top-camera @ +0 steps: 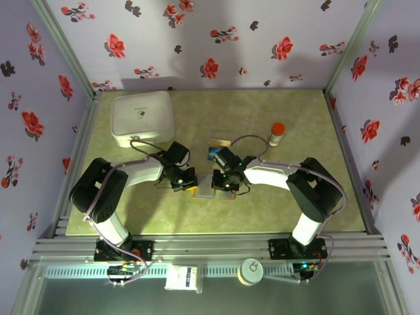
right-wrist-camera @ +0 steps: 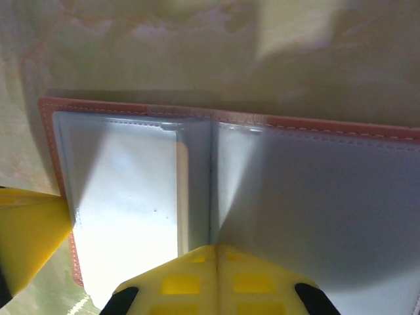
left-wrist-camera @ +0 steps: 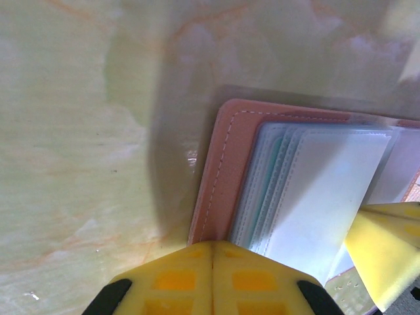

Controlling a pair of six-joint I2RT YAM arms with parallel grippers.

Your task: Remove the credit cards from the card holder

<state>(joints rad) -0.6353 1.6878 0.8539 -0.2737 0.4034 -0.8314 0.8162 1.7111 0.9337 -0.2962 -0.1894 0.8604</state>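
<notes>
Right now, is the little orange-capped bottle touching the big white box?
Apart. The top external view shows a stretch of bare table between the orange-capped bottle on the right and the white box on the left.

Top view overhead, far; both wrist views close, downward, sharing card holder (left-wrist-camera: 223, 164) (right-wrist-camera: 315, 197).

No readable text; small dark mark on white box (top-camera: 143, 118) illegible

Brown card holder (right-wrist-camera: 282, 197), lying open flat, pale blue-grey pockets up, stitched edge
</notes>
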